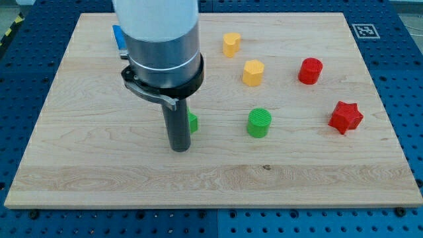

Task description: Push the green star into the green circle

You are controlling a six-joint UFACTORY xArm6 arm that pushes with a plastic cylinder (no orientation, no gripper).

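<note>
The green circle (259,123) stands on the wooden board (99,172) a little right of the middle. The green star (193,122) shows only as a small green sliver, mostly hidden behind my rod. My tip (179,149) rests on the board just left of and slightly below the star, touching or nearly touching it. The star lies left of the circle, about level with it, with a clear gap between them.
A yellow heart (230,44) and a yellow hexagon (253,73) sit toward the view's top. A red cylinder (310,71) and a red star (346,117) sit at the right. A blue block (118,37) peeks out behind the arm at top left.
</note>
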